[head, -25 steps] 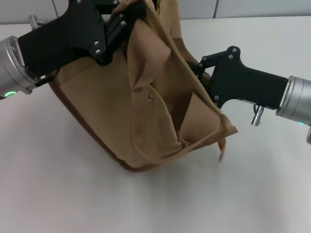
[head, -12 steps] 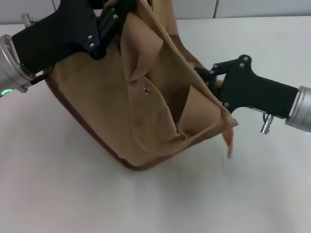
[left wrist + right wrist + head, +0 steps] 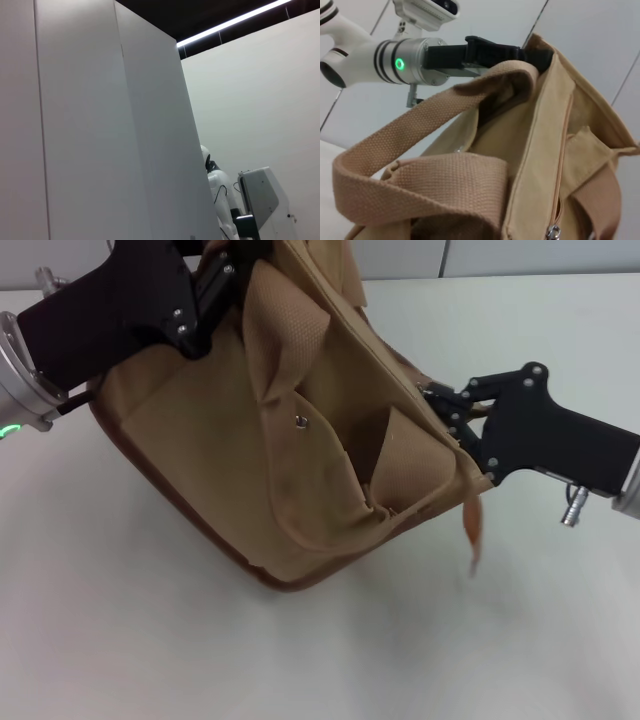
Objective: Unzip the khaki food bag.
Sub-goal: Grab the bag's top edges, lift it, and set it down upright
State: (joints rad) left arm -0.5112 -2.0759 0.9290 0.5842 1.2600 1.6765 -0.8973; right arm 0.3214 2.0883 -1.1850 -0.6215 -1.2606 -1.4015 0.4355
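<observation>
Bag (image 3: 300,470) sits tilted on the table (image 3: 120,640), resting on one lower edge, top turned toward the right gripper (image 3: 447,412). Zipper pull (image 3: 552,232) lies at the right gripper's fingertips, on a partly open track. Left gripper (image 3: 222,270) grips the bag's far top corner. Right gripper meets the top edge; its fingers are shut. Risk: the bag may tip or slide, since little of its base rests on the table.

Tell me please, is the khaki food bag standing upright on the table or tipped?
Tipped. The khaki food bag leans on one bottom corner, its brown base slanted off the table, between the left pincer and right pincer.
</observation>
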